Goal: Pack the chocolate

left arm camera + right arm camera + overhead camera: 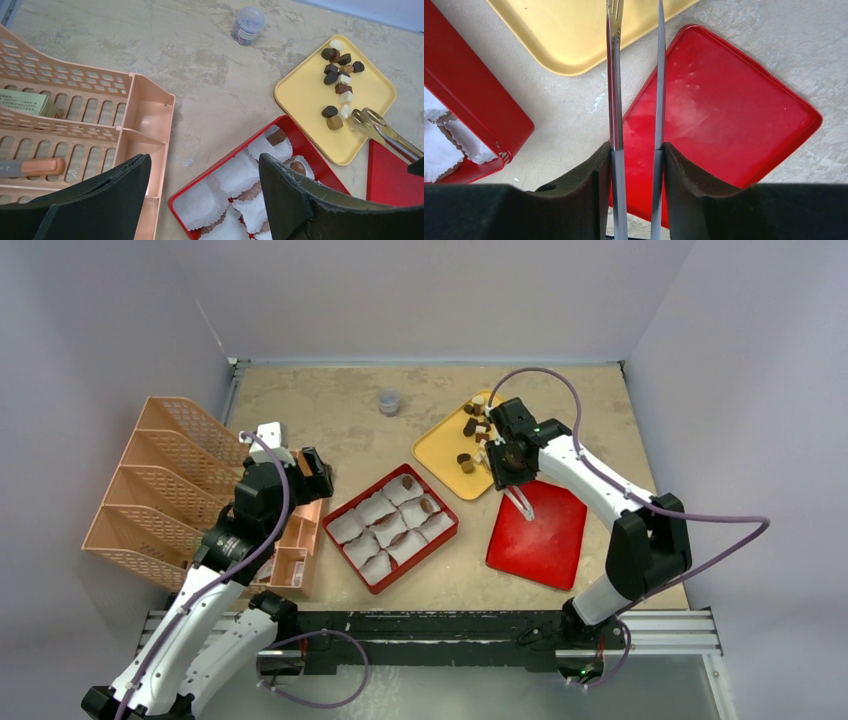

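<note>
Far left of the bench there's a peach organizer rack (pixel 180 490). The left gripper (pixel 318 475) hangs over its right end, jaws spread wide, nothing in them. Mid-bench is the red box (pixel 416 562) of paper cups (pixel 235 175), with a few bits of chocolate (pixel 276 137) in it. Most chocolate sits on the yellow tray (pixel 310 100) toward the far edge. The right gripper (pixel 636 155) is clamped on metal tongs (pixel 614 90) by the red lid (pixel 734 115).
</note>
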You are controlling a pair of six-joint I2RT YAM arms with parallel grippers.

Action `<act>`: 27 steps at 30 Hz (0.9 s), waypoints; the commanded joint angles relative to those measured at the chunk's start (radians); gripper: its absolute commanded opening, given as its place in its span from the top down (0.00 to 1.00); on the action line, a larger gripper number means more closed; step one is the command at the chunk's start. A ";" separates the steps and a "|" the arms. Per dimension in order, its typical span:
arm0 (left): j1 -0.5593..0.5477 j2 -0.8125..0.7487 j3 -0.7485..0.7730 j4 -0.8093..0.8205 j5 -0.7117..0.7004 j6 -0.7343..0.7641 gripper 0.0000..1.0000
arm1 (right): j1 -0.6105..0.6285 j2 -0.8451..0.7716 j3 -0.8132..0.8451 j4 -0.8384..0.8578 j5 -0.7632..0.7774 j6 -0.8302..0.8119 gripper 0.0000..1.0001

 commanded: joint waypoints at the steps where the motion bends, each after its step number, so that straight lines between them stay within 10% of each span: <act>1: 0.004 -0.010 0.017 0.035 -0.005 0.018 0.22 | -0.003 -0.049 0.007 -0.030 0.014 0.020 0.59; 19: 0.004 0.000 0.018 0.037 0.000 0.017 0.22 | -0.003 0.032 0.049 -0.025 -0.001 0.002 0.63; 27: 0.004 -0.005 0.017 0.037 0.003 0.016 0.22 | -0.002 -0.049 0.033 -0.009 0.008 -0.003 0.81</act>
